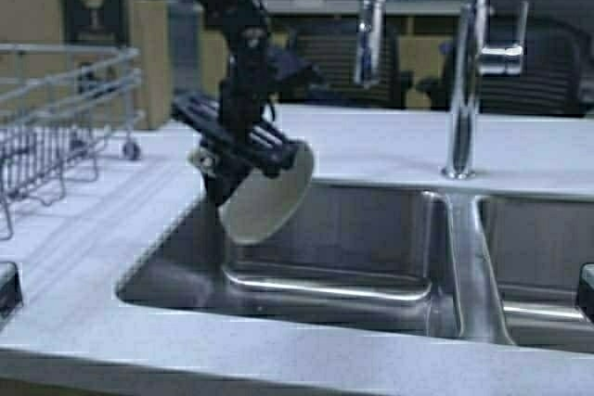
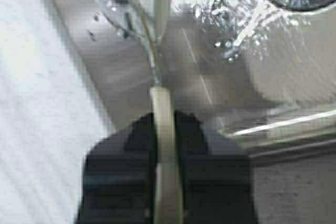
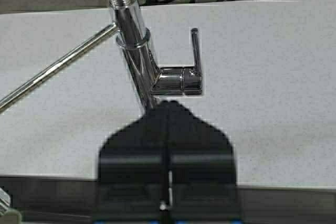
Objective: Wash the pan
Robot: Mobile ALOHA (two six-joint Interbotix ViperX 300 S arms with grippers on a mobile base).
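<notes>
High view: left claw [image 1: 243,147] clamps the small, cream-white round frying pan [image 1: 269,194] by its rim; rigid, light, wet-slippery, so its handle grips safer. Right claw [image 3: 167,129] clenched, empty.

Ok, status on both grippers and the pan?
Left gripper shut on cream-white round pan, held tilted over steel sink's left basin. Right gripper shut, empty, facing chrome faucet. Nothing blocking.
</notes>
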